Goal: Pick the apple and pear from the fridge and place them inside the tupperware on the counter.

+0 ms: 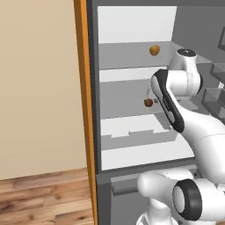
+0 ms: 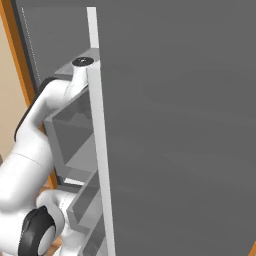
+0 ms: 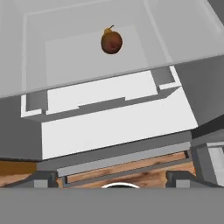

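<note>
Inside the tall dark-grey fridge [image 1: 132, 30], door swung wide, the small yellow-orange apple [image 1: 154, 50] sits on the upper glass shelf and the small dark-red pear [image 3: 111, 42] on the one below; the tool [image 3: 112, 180], spread open and empty, faces the pear, and a low approach risks striking the shelf edge.

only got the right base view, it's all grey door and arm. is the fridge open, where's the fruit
Observer: Yes, the fridge is open. In the left base view the apple sits on the upper shelf.
Operator: and the pear
Observer: The pear is on the glass shelf one level below the apple, above the white drawers.
Operator: end effector holding anything
Observer: No. In the hand view the end effector is open and empty, and it has not reached the pear.
</note>
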You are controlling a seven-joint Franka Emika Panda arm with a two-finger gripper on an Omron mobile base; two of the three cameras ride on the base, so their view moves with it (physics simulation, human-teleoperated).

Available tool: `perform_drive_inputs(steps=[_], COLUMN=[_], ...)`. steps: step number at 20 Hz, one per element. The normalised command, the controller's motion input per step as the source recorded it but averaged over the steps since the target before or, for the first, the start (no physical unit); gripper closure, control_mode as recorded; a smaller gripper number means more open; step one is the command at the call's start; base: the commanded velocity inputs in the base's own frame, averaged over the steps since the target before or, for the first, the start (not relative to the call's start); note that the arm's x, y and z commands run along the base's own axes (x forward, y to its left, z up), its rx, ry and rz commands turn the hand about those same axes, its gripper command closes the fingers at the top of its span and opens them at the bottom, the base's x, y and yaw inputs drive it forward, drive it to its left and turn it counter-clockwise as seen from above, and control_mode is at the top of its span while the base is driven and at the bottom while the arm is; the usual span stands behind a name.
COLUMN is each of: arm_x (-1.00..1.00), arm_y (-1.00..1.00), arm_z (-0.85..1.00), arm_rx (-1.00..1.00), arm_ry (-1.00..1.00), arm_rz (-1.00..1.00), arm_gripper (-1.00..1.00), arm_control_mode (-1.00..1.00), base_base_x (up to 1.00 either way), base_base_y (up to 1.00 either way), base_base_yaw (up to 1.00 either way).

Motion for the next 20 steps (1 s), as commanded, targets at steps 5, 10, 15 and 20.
perform_drive_inputs(steps=[5, 10, 15, 20], arm_x=[0.26, 0.28, 0.32, 0.41], arm_y=[-0.39, -0.10, 0.00, 0.00], arm_z=[-0.04, -0.21, -0.36, -0.33], arm_rx=[0.00, 0.00, 0.00, 0.00], arm_ry=[0.01, 0.05, 0.00, 0.00], arm_rz=[-0.07, 0.00, 0.00, 0.00], arm_gripper=[-1.00, -1.00, -1.00, -1.00], arm_control_mode=[-1.00, -1.00, -1.00, -1.00], base_base_x=[0.00, 0.00, 0.00, 0.00], base_base_y=[0.00, 0.00, 0.00, 0.00], base_base_yaw=[0.00, 0.00, 0.00, 0.00])
